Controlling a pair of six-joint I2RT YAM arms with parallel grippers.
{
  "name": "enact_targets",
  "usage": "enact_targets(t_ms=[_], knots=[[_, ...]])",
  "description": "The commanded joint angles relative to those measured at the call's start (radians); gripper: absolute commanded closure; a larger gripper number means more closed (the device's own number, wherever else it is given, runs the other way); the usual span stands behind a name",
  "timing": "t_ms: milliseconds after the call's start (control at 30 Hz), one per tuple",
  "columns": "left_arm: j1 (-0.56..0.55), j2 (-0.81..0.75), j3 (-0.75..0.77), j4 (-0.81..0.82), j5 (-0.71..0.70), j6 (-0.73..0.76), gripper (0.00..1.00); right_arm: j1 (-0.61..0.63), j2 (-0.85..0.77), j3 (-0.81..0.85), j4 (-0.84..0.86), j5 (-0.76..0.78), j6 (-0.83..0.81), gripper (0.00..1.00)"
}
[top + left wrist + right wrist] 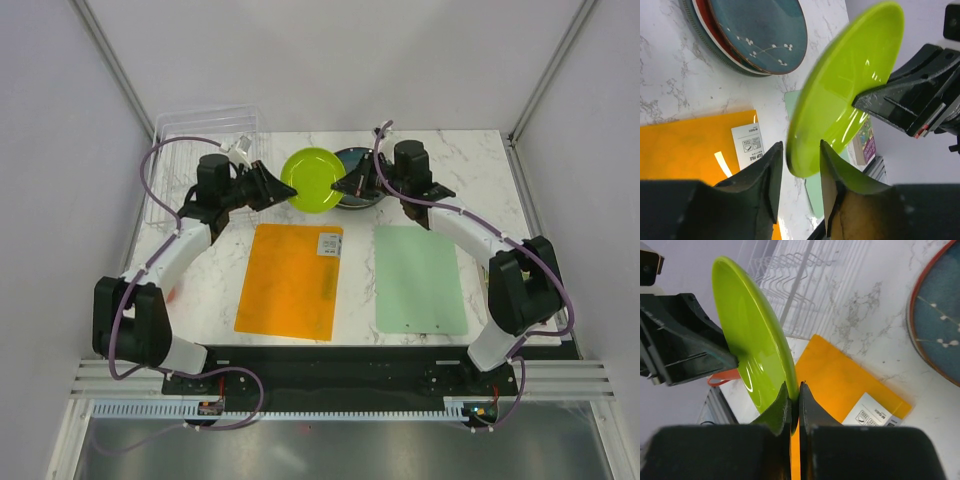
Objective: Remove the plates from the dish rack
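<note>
1. The step in hand looks like a hand-over. The lime-green plate (pixel 312 180) hangs in the air above the desk (pixel 460 160), tilted, between the dish rack (pixel 190 135) and the stack of plates (pixel 352 200), with one hand on each side of its rim.
2. The right hand (pixel 795 400) is clenched on the plate's thin edge, its jaws pressed flat to both faces.
3. The left hand (pixel 799 172) straddles the opposite edge with its jaws released. They stand apart, with a gap showing on either side of the rim, so the right hand appears to carry the plate alone.
4. No plate shows in the rack's slots. The dark teal-blue plate (pixel 760 30) lies on top of the stack, with the red plate (pixel 700 12) under it and a grey-green rim at the bottom, so this seems to be the last one.
5. Next, the left hand should back straight off the rim. The right hand should then swing the plate over the stack, level it and set it down.
6. The plate is glossy and shallow and probably slick, so a pinch on the rim alone could let it pivot.
7. The rack is clear plastic with thin wire dividers, and the desk is white marble-patterned.
8. The orange mat (pixel 290 280) and the pale green mat (pixel 420 278) lie flat in front and play no part.
</note>
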Motion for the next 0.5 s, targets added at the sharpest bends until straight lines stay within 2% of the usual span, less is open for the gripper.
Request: enact_targets(t_ms=[0,67,100,133,200,300,467], knots=[[-0.014,0.012,0.001,0.016,0.017,-0.005,0.46,-0.008,0.001,0.096,-0.068,0.137,-0.097,1.00],[-0.015,-0.001,0.001,-0.053,-0.036,0.041,0.33,-0.023,0.010,0.130,-0.104,0.201,-0.122,1.00],[-0.015,-0.011,0.007,-0.079,-0.072,0.061,0.12,-0.049,0.025,0.141,-0.131,0.209,-0.128,1.00],[-0.015,-0.030,0.007,-0.105,-0.145,0.104,0.09,-0.063,0.035,0.164,-0.133,0.214,-0.128,1.00],[-0.015,-0.050,0.015,-0.164,-0.223,0.146,0.08,-0.110,0.067,0.179,-0.168,0.225,-0.135,1.00],[-0.015,-0.095,0.009,-0.191,-0.270,0.213,0.07,-0.164,0.120,0.207,-0.179,0.222,-0.132,1.00],[-0.015,-0.152,-0.008,-0.201,-0.294,0.285,0.07,-0.218,0.228,0.264,-0.203,0.213,-0.126,1.00]])
